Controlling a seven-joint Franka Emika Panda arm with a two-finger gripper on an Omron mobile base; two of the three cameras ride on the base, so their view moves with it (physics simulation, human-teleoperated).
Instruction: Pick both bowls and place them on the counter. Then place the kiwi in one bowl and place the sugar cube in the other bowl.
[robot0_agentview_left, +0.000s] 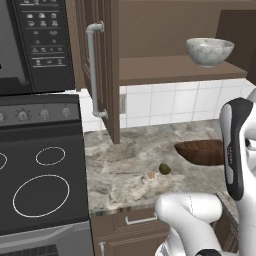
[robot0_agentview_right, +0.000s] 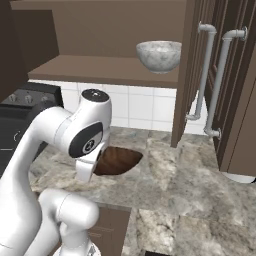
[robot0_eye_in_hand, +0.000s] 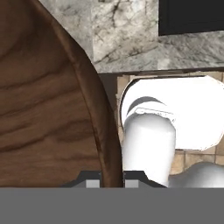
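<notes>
Fingers pinched shut on wooden bowl rim, bowl spreading to 10 o'clock. Marbled bowl on shelf; kiwi, sugar cube on counter.

You are looking at a domestic kitchen. The evidence is as follows. A black stovetop with white burner rings sits to the left, with a row of control knobs at its rear edge and a microwave control panel mounted above it. A grey-beige marbled counter adjoins the stove, fitted over brown cabinet fronts with a drawer handle. White wall tiles form the backsplash. Overhead, an open brown wall cabinet with long metal door handles holds a marbled bowl on its shelf.
</notes>
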